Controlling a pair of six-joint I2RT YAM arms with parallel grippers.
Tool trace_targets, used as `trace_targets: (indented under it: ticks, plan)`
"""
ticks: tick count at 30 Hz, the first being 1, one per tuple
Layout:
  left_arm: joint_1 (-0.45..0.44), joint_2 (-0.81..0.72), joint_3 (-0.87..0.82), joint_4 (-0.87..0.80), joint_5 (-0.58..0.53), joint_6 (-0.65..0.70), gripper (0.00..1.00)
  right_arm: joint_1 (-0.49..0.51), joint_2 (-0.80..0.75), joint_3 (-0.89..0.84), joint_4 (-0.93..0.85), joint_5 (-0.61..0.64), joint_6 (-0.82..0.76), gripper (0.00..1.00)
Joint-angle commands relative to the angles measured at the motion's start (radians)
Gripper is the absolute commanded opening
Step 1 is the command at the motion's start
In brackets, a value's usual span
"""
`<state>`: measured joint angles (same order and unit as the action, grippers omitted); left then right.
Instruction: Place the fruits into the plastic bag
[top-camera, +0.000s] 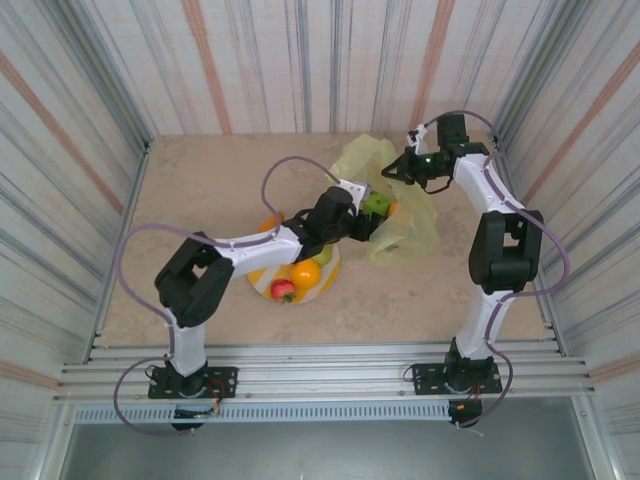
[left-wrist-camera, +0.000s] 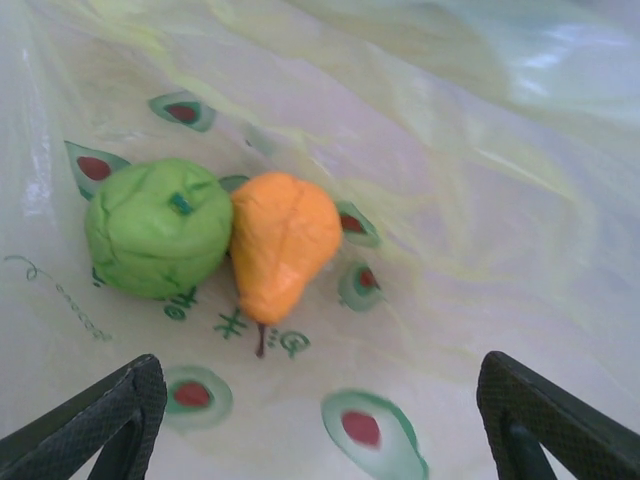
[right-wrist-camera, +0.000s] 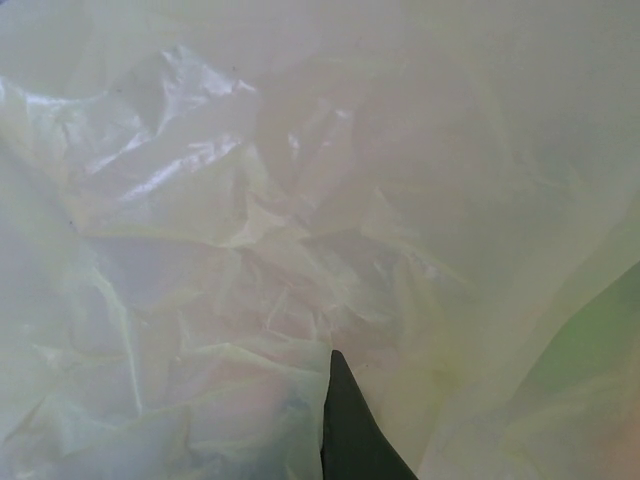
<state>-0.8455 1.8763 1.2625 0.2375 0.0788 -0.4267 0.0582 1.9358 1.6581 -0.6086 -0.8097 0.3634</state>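
Plate (top-camera: 262, 287): round and striped, on the table (top-camera: 200, 190) at 7 o'clock of the bag (top-camera: 405, 225); the left arm (top-camera: 250, 245) crosses over it.
Fruits on plate: an orange (top-camera: 305, 272) and a red fruit (top-camera: 283, 291) just beside each other near its front edge; a yellow-green fruit (top-camera: 323, 257) at the orange's 1 o'clock.
Left gripper (left-wrist-camera: 320, 368): at the bag's mouth, its 2 fingers (left-wrist-camera: 100, 425) spread wide with nothing between them.
Apple (left-wrist-camera: 157, 227): green, lying inside the bag on the printed plastic, at 11 o'clock of the left gripper in the wrist view.
Pear (left-wrist-camera: 283, 243): orange, touching the apple at its 3 o'clock, stem end pointing to 6 o'clock.
Bag: yellow-green and crinkled, right of table centre; its upper edge is raised beside the right gripper (top-camera: 398, 168).
Right gripper: at the bag's 12 o'clock edge. Its wrist view has plastic close up and 1 dark fingertip (right-wrist-camera: 348, 430). It is shut and may be pinching the plastic.
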Motion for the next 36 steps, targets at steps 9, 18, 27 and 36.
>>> trace_targets:
  ticks: [9,18,27,36]
  plan:
    - [0.117,-0.214,-0.279,0.094,0.052,0.022,0.81,-0.008,0.019,0.022,-0.011,-0.013,0.013,0.0]
    - [0.235,-0.153,-0.187,0.011,0.055,0.009,0.82,-0.011,0.02,0.022,-0.013,-0.016,0.011,0.0]
    - [0.295,0.051,-0.032,0.021,0.116,-0.02,0.74,-0.015,0.017,0.025,-0.014,-0.019,0.009,0.0]
    - [0.292,0.213,0.125,0.046,0.273,-0.113,0.58,-0.02,0.026,0.035,-0.017,-0.021,0.011,0.0]
